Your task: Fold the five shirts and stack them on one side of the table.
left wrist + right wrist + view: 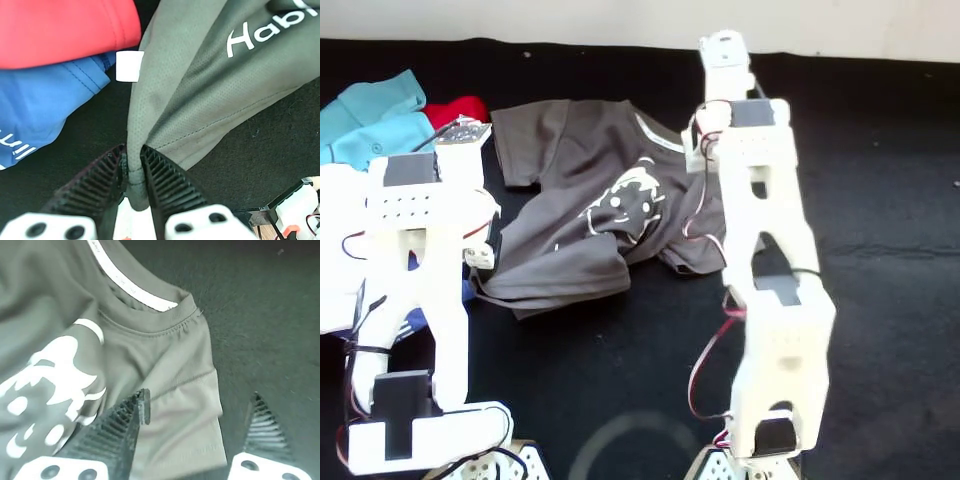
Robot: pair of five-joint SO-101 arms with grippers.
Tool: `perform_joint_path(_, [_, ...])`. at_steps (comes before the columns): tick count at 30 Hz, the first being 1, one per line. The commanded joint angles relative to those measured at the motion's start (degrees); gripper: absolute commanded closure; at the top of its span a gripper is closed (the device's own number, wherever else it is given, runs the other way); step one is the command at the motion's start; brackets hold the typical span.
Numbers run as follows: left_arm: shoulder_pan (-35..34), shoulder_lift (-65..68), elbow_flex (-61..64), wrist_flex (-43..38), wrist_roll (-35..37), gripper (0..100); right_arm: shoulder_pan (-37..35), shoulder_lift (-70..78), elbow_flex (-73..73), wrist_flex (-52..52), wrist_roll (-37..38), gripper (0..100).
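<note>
Table (880,200): covered in black cloth. It carries all items listed below.

Grey shirt (570,150): lies near the table centre, front up and rumpled, not folded. A white face print (625,205) is on the chest. The collar points to the far side of the table. The near hem is bunched up toward the left arm.

Left arm (420,230): stands at the near left of the table and extends to the near left edge of the grey shirt.

Right arm (770,250): stands at the near right and extends over the right side of the grey shirt as far as the collar.

Teal shirt (370,120): lies crumpled at the far left corner of the table.

Red shirt (455,108): lies just beside the teal shirt, between it and the grey shirt's sleeve. In the left wrist view the red shirt (65,30) touches the blue shirt.

Blue shirt (45,115): lies beside the grey shirt's edge (210,90), with a strip of black cloth between them.

Left gripper (132,155): jaws closed on a pinched fold of the grey shirt's hem. The fabric runs up from between the ribbed pads.

Right gripper (200,400): jaws spread wide, nothing between them. It hangs above the grey shirt's shoulder (165,360), just beside the collar. One finger is over fabric, the other over bare cloth.

Tag (129,66): a small white square at the grey shirt's edge.
</note>
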Motion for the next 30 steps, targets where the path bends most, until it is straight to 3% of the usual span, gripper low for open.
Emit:
perform_joint_path(1, [-0.6, -2.5, 0.0, 0.0, -0.3, 99, -0.5, 9.0, -11.8, 0.1, -0.6, 69.3])
perform_joint_path(11, [-0.3, -2.5, -0.1, 0.0, -0.4, 99, -0.8, 29.2, -32.4, 2.6, -0.3, 70.0])
perform_joint_path(13, [-0.2, -2.5, -0.7, -0.1, -0.4, 99, -1.0, 30.2, -34.3, 6.0, -0.2, 77.2])
perform_joint_path(16, [-0.1, -2.5, -4.4, -0.6, -0.1, 99, -0.7, 30.9, -36.2, 8.2, -0.1, 99.2])
perform_joint_path(21, [-0.1, -2.1, -9.1, -3.4, 0.0, 99, 0.9, 30.4, -40.0, 9.4, -0.1, 99.4])
perform_joint_path(25, [0.9, -2.3, -10.2, -5.5, 0.2, 99, 2.9, 30.5, -50.5, 17.1, -0.1, 99.2])
perform_joint_path(30, [6.5, -2.5, -14.3, -5.3, 0.2, 99, 5.5, 30.3, -61.5, 24.5, -0.2, 99.2])
